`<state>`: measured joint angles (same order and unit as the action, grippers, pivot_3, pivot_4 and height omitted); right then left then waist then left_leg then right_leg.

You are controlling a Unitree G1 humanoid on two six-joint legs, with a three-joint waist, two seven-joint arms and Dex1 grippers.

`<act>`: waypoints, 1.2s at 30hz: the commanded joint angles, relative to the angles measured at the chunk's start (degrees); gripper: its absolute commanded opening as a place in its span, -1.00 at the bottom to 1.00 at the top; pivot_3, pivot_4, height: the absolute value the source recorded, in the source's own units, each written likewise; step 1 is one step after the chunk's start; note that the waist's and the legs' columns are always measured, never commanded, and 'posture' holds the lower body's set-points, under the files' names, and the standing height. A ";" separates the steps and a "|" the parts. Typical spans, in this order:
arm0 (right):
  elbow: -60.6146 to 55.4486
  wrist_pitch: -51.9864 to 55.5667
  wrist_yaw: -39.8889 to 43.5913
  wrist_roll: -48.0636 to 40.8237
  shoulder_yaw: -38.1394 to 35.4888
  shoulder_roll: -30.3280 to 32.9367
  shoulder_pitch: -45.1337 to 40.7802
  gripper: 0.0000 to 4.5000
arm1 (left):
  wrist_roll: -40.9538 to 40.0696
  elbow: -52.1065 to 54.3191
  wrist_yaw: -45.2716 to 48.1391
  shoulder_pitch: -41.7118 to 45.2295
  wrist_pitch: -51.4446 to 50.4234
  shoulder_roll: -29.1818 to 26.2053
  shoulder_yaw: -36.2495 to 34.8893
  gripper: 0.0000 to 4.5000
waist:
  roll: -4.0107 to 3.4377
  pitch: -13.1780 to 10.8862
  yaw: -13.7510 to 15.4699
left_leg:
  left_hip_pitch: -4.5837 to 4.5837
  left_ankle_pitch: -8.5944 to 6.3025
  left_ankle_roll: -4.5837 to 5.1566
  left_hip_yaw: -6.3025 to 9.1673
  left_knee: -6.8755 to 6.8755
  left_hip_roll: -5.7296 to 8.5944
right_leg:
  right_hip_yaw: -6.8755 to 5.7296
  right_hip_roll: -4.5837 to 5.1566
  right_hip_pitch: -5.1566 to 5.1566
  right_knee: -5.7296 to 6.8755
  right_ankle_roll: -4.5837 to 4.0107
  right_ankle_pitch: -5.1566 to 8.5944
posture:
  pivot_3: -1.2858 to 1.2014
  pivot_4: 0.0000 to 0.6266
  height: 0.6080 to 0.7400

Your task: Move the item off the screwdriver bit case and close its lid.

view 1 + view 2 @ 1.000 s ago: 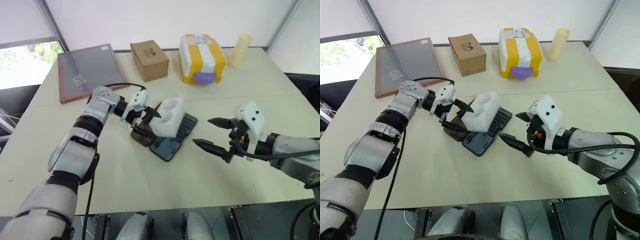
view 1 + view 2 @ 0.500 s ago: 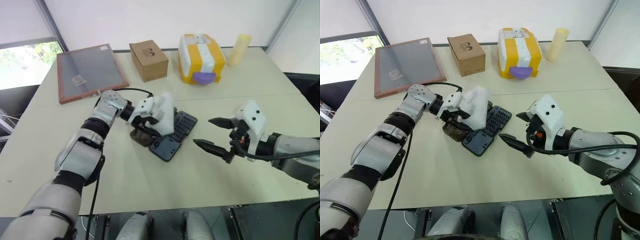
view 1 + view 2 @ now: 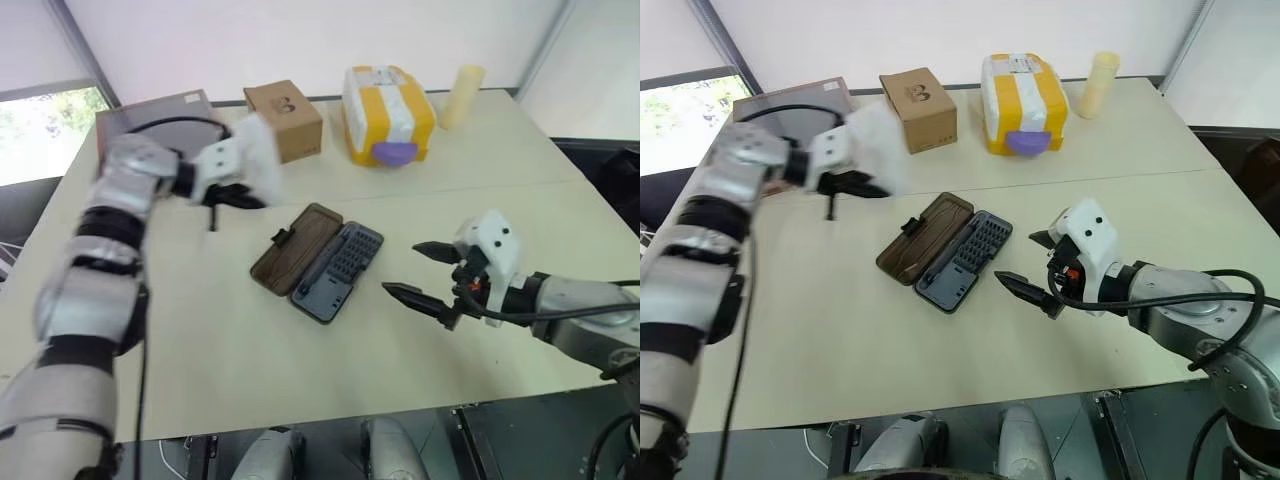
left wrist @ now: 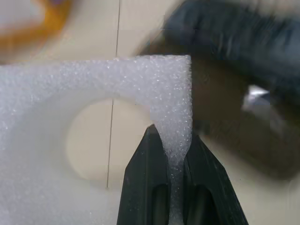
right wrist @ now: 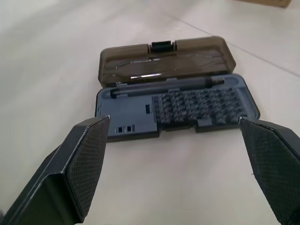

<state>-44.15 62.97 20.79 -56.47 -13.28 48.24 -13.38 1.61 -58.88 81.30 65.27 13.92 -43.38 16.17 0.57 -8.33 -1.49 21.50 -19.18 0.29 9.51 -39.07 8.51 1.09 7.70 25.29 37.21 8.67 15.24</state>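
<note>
- Upper left of the head view: framed panel, flat on the table, partly behind the left arm.
- Just right of it, raised above the table: left gripper, fingers nearly closed, pinching the thin wall of a white foam block beside its round cut-out. The block is off the case and well apart from it.
- Top centre: cardboard box, then a yellow-and-white package, then a cream cylinder. None bears on the task.
- Centre: screwdriver bit case, open flat at a diagonal. The brown translucent lid lies on its left, and the grey base with rows of bits on its right. Nothing rests on either half.
- Right of centre: right gripper, spread wide and empty, raised above the table near the base and pointing at it.
- Step in hand, judged: put the foam down, then shut the lid.
- Handling advice: keep the pinch firm, since the thin foam wall could slip or tear. Set the block on bare table at the left, outside the lid's swing, and let go only once it rests.
- For the lid: lift its outer long edge, fold it over the hinge and press near the latch tab. The right gripper could steady the base so the case does not slide.
</note>
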 commanded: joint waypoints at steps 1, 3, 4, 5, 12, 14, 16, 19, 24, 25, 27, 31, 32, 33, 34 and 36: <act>0.47 -2.95 1.09 1.86 1.41 -0.75 0.14 1.00 | -0.69 9.21 4.33 -5.59 -7.67 -4.26 -1.66 -0.99 | 0.01 -0.01 0.36 | 0.03 0.00 0.00 0.03 -0.04 0.02 | -0.02 0.00 0.01 0.02 0.00 0.00 | 0.03 -0.52 1.00; 1.44 -3.99 1.33 2.93 2.82 -1.62 -0.15 1.00 | -1.00 14.57 3.35 -10.03 -12.86 -6.97 -3.07 -0.99 | 0.06 -0.02 1.03 | 0.13 0.00 0.00 0.16 -0.19 0.07 | -0.06 0.00 -0.04 -0.01 0.00 0.00 | 0.03 -0.52 1.00; 1.77 -4.36 1.36 3.36 3.36 -2.05 -0.29 1.00 | -0.91 16.57 2.24 -11.96 -15.00 -8.19 -3.91 -0.99 | 0.08 -0.02 1.22 | 0.14 0.00 0.00 0.23 -0.26 0.10 | -0.08 0.00 -0.09 -0.02 -0.01 -0.01 | 0.03 -0.52 1.00; 1.94 -4.57 1.41 3.68 3.67 -2.34 -0.37 1.00 | -0.78 18.12 1.40 -13.27 -16.56 -8.92 -4.58 -0.99 | 0.08 -0.02 1.28 | 0.18 0.00 0.00 0.26 -0.34 0.12 | -0.08 0.00 -0.12 -0.03 -0.01 -0.01 | 0.03 -0.52 1.00; 2.72 -5.53 2.32 4.85 5.10 -3.10 0.10 1.00 | -1.57 26.55 -5.36 -21.42 -25.51 -12.22 -9.95 -0.34 | 0.08 -0.02 0.83 | 0.26 0.00 0.01 0.28 -0.39 0.12 | -0.08 0.00 -0.04 -0.01 -0.01 -0.01 | 0.03 -0.52 1.00; 3.08 -5.64 2.56 5.07 5.26 -3.11 -0.18 1.00 | -1.55 27.52 -6.16 -22.04 -26.30 -12.41 -10.50 0.13 | 0.08 -0.02 0.79 | 0.26 0.00 0.01 0.27 -0.39 0.11 | -0.09 0.00 -0.04 0.00 -0.01 -0.01 | 0.03 -0.52 1.00; 3.56 -5.81 3.06 5.31 5.39 -2.90 -0.43 1.00 | -1.15 27.65 -6.32 -21.97 -26.34 -13.16 -10.55 0.57 | 0.08 -0.02 0.80 | 0.27 0.00 0.00 0.26 -0.39 0.11 | -0.10 0.00 -0.04 0.00 -0.01 -0.01 | 0.03 -0.52 1.00; 3.96 -5.92 3.53 5.77 5.61 -2.91 -0.60 1.00 | -0.68 27.12 -6.70 -21.43 -25.95 -14.22 -10.56 0.99 | 0.08 -0.02 0.70 | 0.26 0.00 0.00 0.25 -0.37 0.11 | -0.09 0.00 -0.03 -0.01 -0.01 -0.01 | 0.03 -0.52 1.00; 3.86 -5.87 3.90 6.40 5.69 -3.01 0.06 1.00 | 0.92 24.49 -6.54 -17.78 -24.18 -17.60 -10.20 0.99 | 0.08 -0.02 0.79 | 0.27 0.00 0.00 0.25 -0.36 0.10 | -0.10 0.00 -0.01 -0.01 -0.01 -0.01 | 0.03 -0.52 1.00; 3.71 -5.75 4.03 6.41 5.44 -2.84 0.45 1.00 | 0.06 24.64 -5.65 -15.45 -25.01 -17.82 -10.83 0.99 | 0.08 -0.02 0.89 | 0.27 0.00 0.00 0.25 -0.37 0.10 | -0.10 0.00 -0.02 0.00 -0.01 -0.01 | 0.03 -0.52 1.00; 3.54 -5.49 4.36 6.25 4.81 -2.47 1.25 1.00 | -3.07 25.87 -3.14 -10.68 -28.38 -17.14 -12.26 0.99 | 0.10 -0.01 1.22 | 0.32 0.00 0.00 0.28 -0.42 0.11 | -0.14 0.01 -0.02 -0.01 -0.01 -0.01 | 0.03 -0.52 1.00; 3.76 -5.65 4.79 6.76 4.16 -1.80 2.01 1.00 | -8.57 28.58 -0.56 -3.82 -35.34 -12.96 -13.72 0.99 | 0.09 -0.01 1.11 | 0.65 -0.03 0.04 0.37 -0.80 0.16 | -0.23 0.02 0.03 0.02 -0.01 -0.01 | 0.03 -0.52 1.00; 3.99 -5.91 4.61 6.75 3.47 -1.88 1.83 1.00 | -9.46 29.91 -1.19 -3.25 -36.89 -11.05 -13.76 0.99 | 0.08 -0.01 1.01 | 0.65 -0.04 0.06 0.37 -0.86 0.21 | -0.22 0.06 0.01 0.02 0.00 -0.01 | 0.03 -0.52 1.00; 4.28 -6.13 4.35 6.49 2.64 -2.14 1.45 1.00 | -10.16 31.48 -1.71 -3.43 -37.93 -9.37 -13.60 0.99 | 0.04 0.02 0.91 | 0.65 -0.04 0.06 0.37 -0.89 0.23 | -0.22 0.07 -0.01 0.02 0.00 -0.01 | 0.03 -0.52 1.00; 4.59 -6.27 4.02 5.95 1.51 -2.45 0.73 1.00 | -10.91 33.55 -3.80 -4.08 -39.44 -6.52 -13.54 0.99 | 0.04 0.02 0.89 | 0.64 -0.04 0.06 0.35 -0.91 0.24 | -0.20 0.08 -0.03 0.02 0.00 -0.01 | 0.03 -0.52 1.00; 4.55 -6.44 3.40 5.17 -0.42 -2.63 -0.82 1.00 | -10.68 36.66 -10.89 -6.45 -42.46 0.01 -13.11 0.99 | 0.04 0.02 0.92 | 0.64 -0.04 0.06 0.36 -0.96 0.23 | -0.19 0.08 -0.02 0.02 0.01 -0.02 | 0.03 -0.52 1.00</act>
<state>-38.63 58.17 24.67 -50.24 -10.56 45.96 -12.48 -8.26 -25.07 75.32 60.15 -26.13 -45.87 2.96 0.61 -8.31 -0.56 22.14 -19.21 0.35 9.87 -40.06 8.75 0.91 7.78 25.26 37.23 8.69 15.22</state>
